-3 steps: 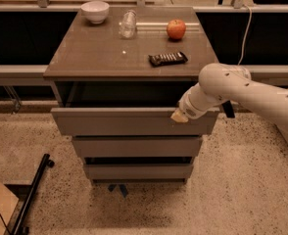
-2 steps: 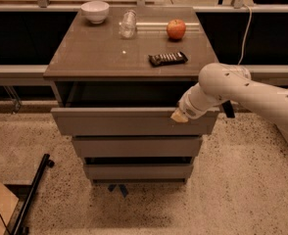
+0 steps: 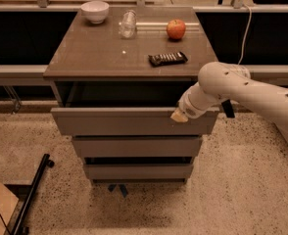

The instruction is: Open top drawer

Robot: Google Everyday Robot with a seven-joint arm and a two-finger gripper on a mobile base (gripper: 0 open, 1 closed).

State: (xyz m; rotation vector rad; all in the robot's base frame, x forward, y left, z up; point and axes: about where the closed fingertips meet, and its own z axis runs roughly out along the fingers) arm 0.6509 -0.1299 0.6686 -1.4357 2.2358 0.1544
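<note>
Partly pulled out, top drawer (image 3: 129, 122) has tool (image 3: 179, 115) at its right rim, grip unclear.

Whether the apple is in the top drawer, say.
No, the apple lies on the tabletop, while the end effector is at the top drawer.
</note>
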